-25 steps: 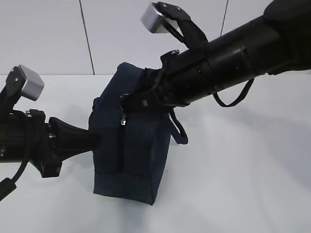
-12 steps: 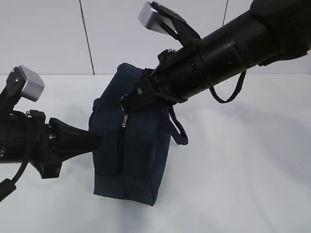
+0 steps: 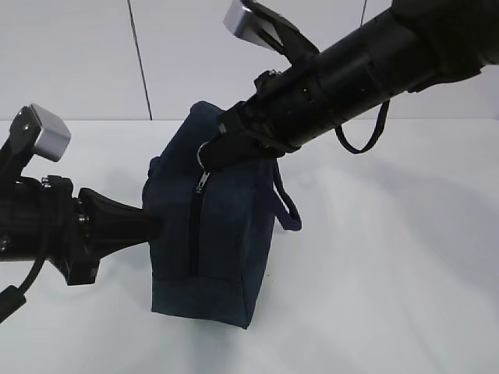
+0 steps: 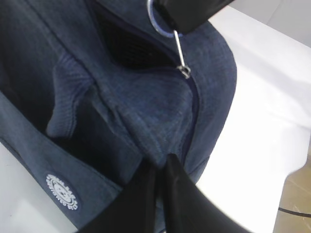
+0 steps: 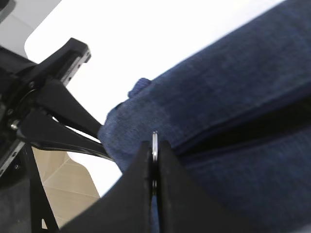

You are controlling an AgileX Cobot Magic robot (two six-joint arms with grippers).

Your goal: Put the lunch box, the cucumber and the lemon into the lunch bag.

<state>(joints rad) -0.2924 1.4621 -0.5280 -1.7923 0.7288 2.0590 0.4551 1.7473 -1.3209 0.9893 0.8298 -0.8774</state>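
Observation:
The navy lunch bag (image 3: 222, 241) stands on the white table with its zipper end facing the exterior camera. My right gripper (image 3: 216, 152) is shut on the silver ring pull (image 3: 203, 154) at the top of the zipper line. The right wrist view shows the ring (image 5: 154, 141) edge-on between the closed fingers. My left gripper (image 3: 156, 226) is shut on a fold of the bag's side fabric (image 4: 146, 121), near the white round logo (image 4: 61, 191). The zipper gapes dark behind the pull (image 4: 126, 46). The lunch box, cucumber and lemon are out of view.
A soft handle (image 3: 287, 204) hangs down the bag's right side. The white table (image 3: 390, 273) extends to the right and front. The left wrist view shows the table's edge with floor beyond it (image 4: 296, 194). A white wall stands behind.
My right gripper has lifted a little with the ring pull, and the zipper slider has moved slightly up the bag's end. The left gripper and bag have stayed put.

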